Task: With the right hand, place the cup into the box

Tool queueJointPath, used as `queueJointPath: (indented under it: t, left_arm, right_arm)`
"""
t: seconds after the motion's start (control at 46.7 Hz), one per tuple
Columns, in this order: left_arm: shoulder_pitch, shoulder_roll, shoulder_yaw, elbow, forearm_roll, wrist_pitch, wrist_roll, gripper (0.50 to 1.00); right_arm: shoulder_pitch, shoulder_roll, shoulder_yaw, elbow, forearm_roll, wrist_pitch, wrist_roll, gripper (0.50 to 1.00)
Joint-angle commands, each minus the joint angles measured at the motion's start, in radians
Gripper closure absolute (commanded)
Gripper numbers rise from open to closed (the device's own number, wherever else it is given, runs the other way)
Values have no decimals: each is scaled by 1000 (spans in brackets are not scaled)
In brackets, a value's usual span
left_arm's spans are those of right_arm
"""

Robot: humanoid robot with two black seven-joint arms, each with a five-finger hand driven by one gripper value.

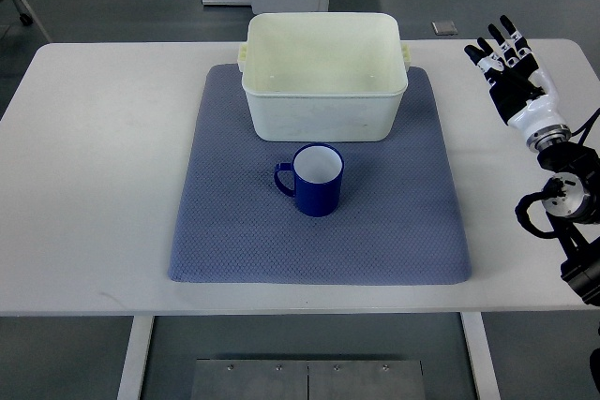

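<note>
Fingers (497, 44) of the right hand (511, 72) extended and slightly apart, holding nothing; hand lies over the far right part of the table (94, 185), well clear of the mat, its arm coming in from the right edge. Left arm not in view. Cup (316, 180), dark blue outside and white inside, stands upright near the middle of the blue-grey mat (234, 231), mouth up, handle (282, 180) pointing toward the picture's left. That puts the handle on the side away from the working hand, so a grasp from the right would likely close round the body or rim, not the handle. Box (323, 77), cream plastic tub with open top, sits on the far part of the mat just beyond the cup; a narrow strip of mat shows between them, so they look apart, not touching. Inside of box appears empty. Mat probably there to stop cup and box sliding on the smooth white tabletop. Judged stage: start of task, reach not yet made, cup untouched. Next move would call for the hand to travel left and toward the near side, come down beside the cup, close on it, lift above the box wall, then carry it a short way forward. Risk: tipping the cup during the approach, or clipping the near rim of the box
</note>
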Motion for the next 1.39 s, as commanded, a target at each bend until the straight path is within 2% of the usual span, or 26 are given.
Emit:
queueJointPath:
  t: [0.0,1.05,1.371]
  left_arm:
    - [0,0,0,0,1,0,0,500]
    - [2,0,-3,0,-1,0,0,500]
    - [3,0,-3,0,-1,0,0,500]
  right_arm:
    - [0,0,0,0,0,0,0,500]
    - [11,-17,6,0,35,0,2,500]
    - [12,-31,0,-3,41,-3,40,500]
